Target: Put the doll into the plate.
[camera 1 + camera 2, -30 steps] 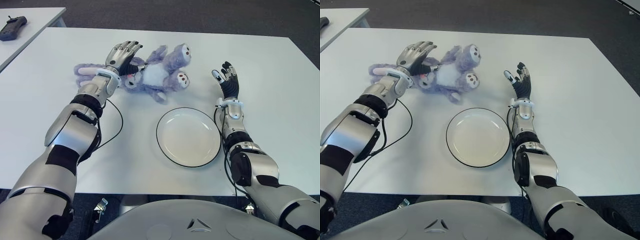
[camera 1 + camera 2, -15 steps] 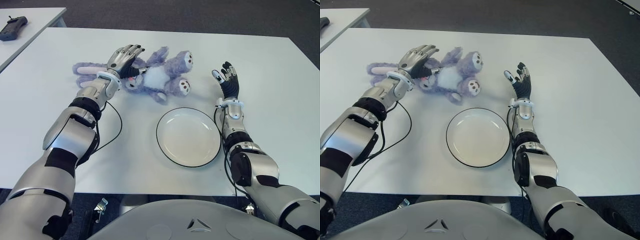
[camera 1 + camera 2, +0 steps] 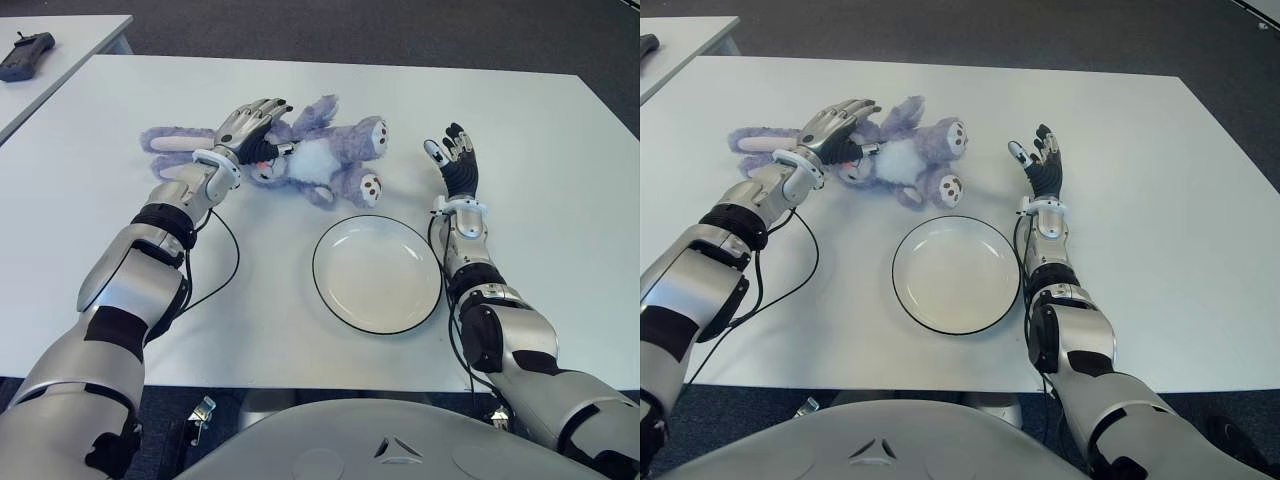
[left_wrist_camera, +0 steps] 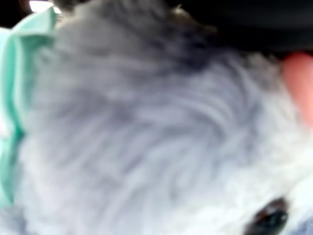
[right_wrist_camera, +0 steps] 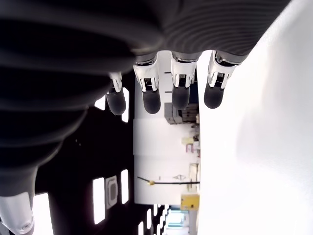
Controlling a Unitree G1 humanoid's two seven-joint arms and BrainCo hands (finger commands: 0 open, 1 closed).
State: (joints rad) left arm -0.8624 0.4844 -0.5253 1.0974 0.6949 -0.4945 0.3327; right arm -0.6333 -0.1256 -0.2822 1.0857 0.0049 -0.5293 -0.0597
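The doll (image 3: 310,155) lies on the table (image 3: 560,130) toward its far edge, beyond the plate (image 3: 377,272). It is covered at the head by the left hand (image 3: 245,125). It should be lifted clear, then lowered onto the plate's middle. The right hand (image 3: 455,160), beside the plate's right, is spread and holds nothing. Only in the left wrist view is a mint bow (image 4: 19,98) seen.

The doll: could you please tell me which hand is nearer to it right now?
Left. The left hand lies on the doll, fingers over its head end. The right hand is open on the doll's right, apart from it, beyond the plate.
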